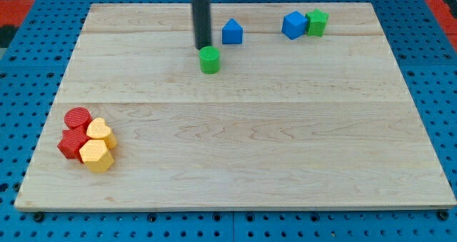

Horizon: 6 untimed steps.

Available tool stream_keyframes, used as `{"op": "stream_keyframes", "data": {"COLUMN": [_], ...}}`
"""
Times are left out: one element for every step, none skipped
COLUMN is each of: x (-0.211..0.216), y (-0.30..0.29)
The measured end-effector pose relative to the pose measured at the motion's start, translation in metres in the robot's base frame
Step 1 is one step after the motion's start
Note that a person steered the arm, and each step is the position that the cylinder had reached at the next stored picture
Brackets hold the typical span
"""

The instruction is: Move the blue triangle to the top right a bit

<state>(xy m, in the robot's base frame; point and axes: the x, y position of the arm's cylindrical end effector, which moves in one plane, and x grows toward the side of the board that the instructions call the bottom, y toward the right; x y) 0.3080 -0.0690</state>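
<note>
One risk: my tip (204, 46), no hand fitted, touching green cylinder (209, 59), left of blue triangle (231, 32); a push could drag the cylinder.

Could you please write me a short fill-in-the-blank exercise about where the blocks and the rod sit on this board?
1. My tip is just above the ____ cylinder.
2. The blue triangle lies to the view's ____ of my tip.
3. The green block at the view's top right touches a ____ block.
4. The red and yellow blocks cluster at the view's bottom ____.

Missing words: green; right; blue; left
</note>
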Motion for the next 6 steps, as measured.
{"op": "stream_keyframes", "data": {"x": [-0.012,-0.007,-0.008,-0.015,-0.022,-0.022], "y": [0.018,0.066,0.03,0.02,0.072,0.035]}}
